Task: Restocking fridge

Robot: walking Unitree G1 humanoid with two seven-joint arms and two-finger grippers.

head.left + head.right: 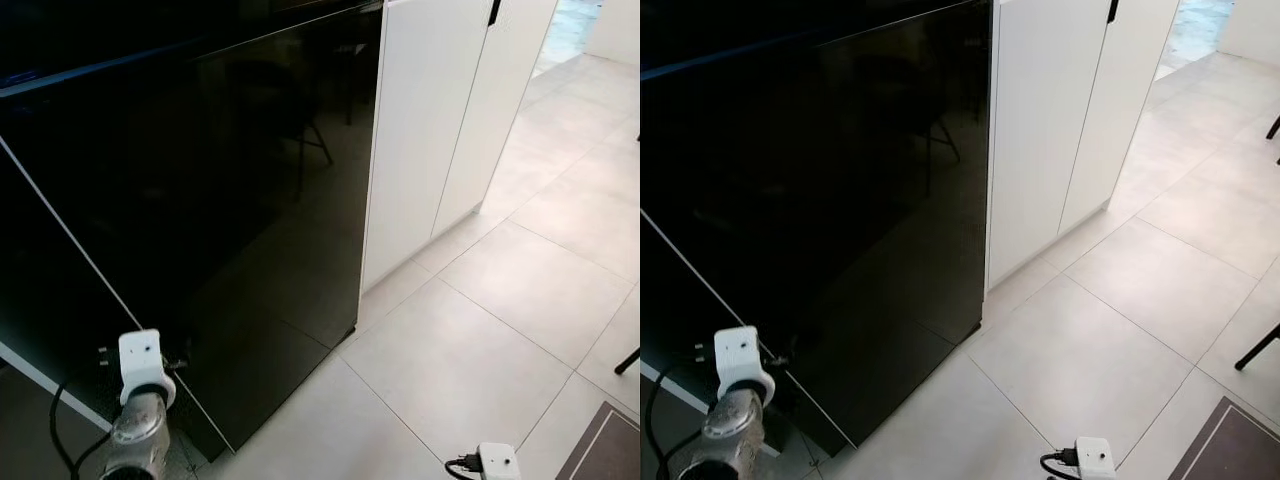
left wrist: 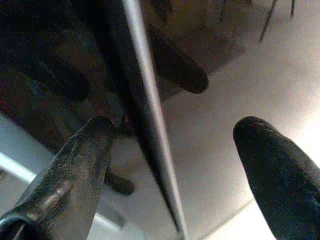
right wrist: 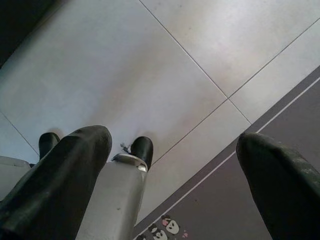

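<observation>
My left arm (image 1: pixel 135 435) rises from the lower left of the head frame, silver forearm topped by a white wrist block (image 1: pixel 141 362). In its wrist view the left gripper (image 2: pixel 175 165) has its two black fingers spread wide. My right wrist (image 1: pixel 497 461) pokes in at the bottom right edge. The right gripper (image 3: pixel 170 175) is spread apart too, pointing downward, with my own feet (image 3: pixel 142 150) beneath.

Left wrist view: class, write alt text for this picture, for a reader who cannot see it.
The left gripper is open, its two black fingers straddling the thin silver edge of a glossy black fridge door. Pale floor tiles lie beyond, and the fingers are mirrored in the door.
</observation>
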